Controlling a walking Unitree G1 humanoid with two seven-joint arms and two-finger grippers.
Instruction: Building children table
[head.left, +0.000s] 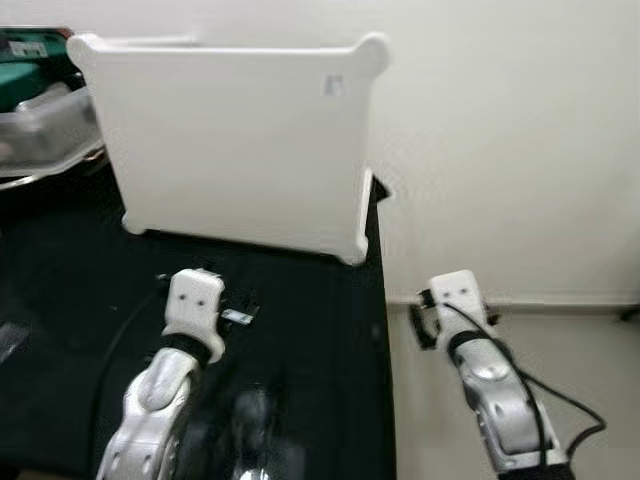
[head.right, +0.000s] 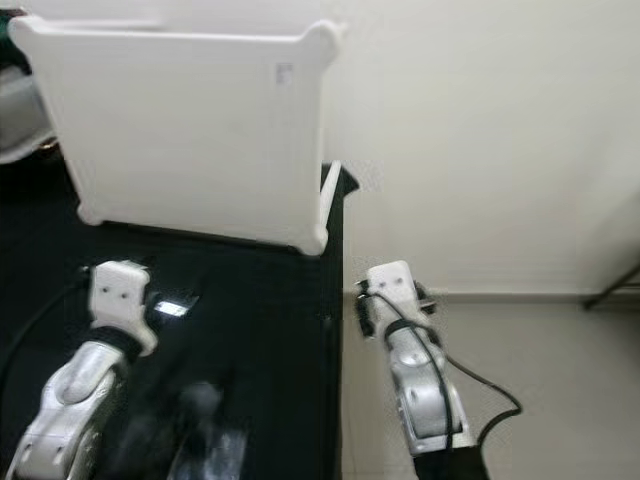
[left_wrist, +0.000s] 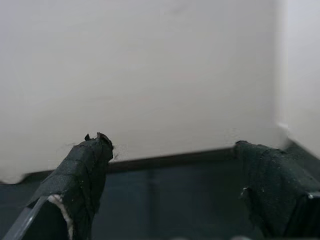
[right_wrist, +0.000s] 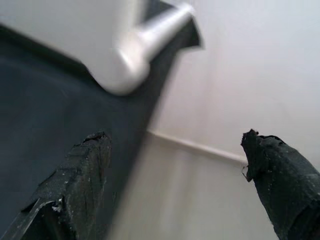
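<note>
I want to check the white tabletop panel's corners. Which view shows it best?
The left eye view: the whole white square tabletop panel stands on the black table. The left wrist view gives its flat face, the right wrist one corner.

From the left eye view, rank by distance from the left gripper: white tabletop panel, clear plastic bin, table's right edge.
1. White tabletop panel, propped upright just ahead of the left gripper.
2. Table's right edge, off to its right.
3. Clear plastic bin, far back left.

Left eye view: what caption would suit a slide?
Both open grippers, left and right, face a white square tabletop panel standing on a black table.
</note>
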